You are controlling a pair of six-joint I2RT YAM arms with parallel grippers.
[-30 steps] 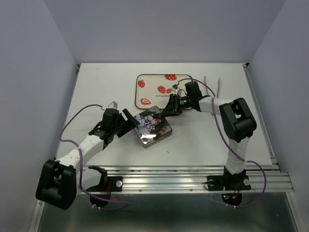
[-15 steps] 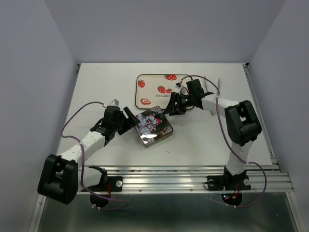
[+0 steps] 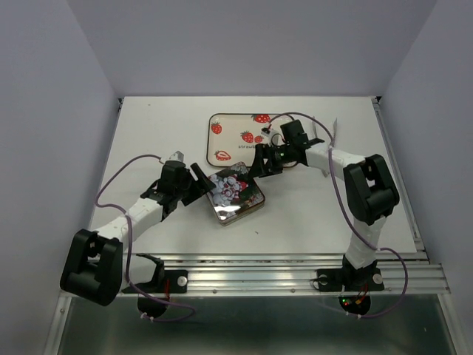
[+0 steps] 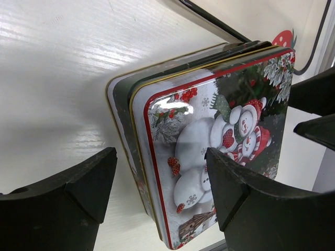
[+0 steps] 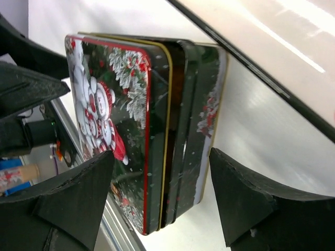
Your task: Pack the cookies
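Looking for the cookies, you find none in view; the snowman tin point(image 3: 235, 194) on the counter point(image 3: 159, 129) has its lid on and sits cornerwise. It lies between your tools: left tool point(image 3: 196, 180) at its left corner, right tool point(image 3: 260, 164) at its far corner, about equally near. Both stand wide, gripping nothing.

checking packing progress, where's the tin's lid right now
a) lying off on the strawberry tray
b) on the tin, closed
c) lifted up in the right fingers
b: the snowman lid sits flush on the tin, while the left fingers and right fingers stand open on either side of it, holding nothing.
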